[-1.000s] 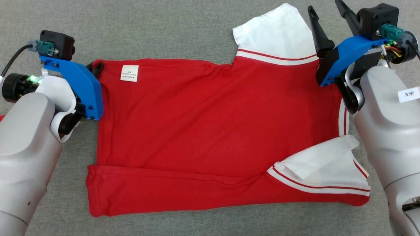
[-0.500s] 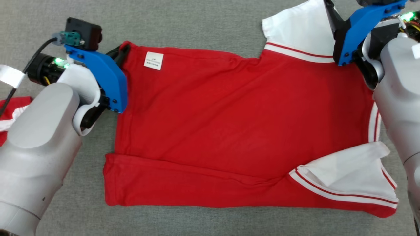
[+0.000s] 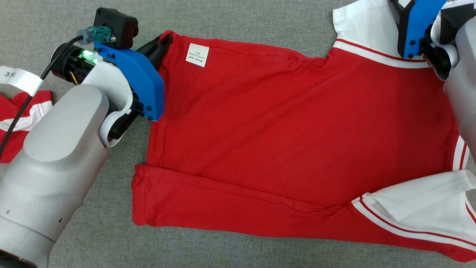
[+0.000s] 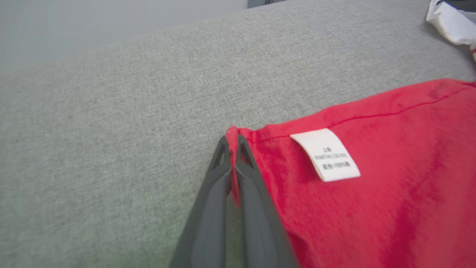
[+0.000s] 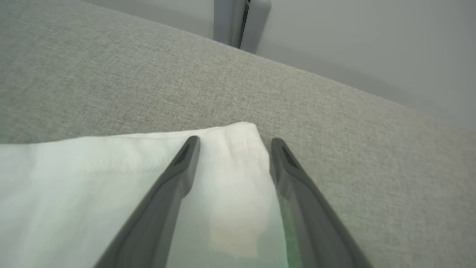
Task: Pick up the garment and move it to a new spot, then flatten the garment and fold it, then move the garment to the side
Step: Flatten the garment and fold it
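White paper tag point(image 3: 18, 79) on black cable point(image 3: 16, 123) at my left: reads "3米". Small white sewn label point(image 3: 197, 55) near corner of red fabric garment point(image 3: 297, 123): few lines of tiny grey print, too blurred to read.

Looking like a robot test lab, not a home: grey cloth bench point(image 5: 111, 74) running out past the right pincer point(image 5: 232, 143) to a bare grey wall point(image 5: 372, 44) and post point(image 5: 238, 22); cable tag point(image 3: 18, 79) hanging behind the left pincer point(image 3: 165, 37), red shirt point(image 3: 22, 111) lying beside it.
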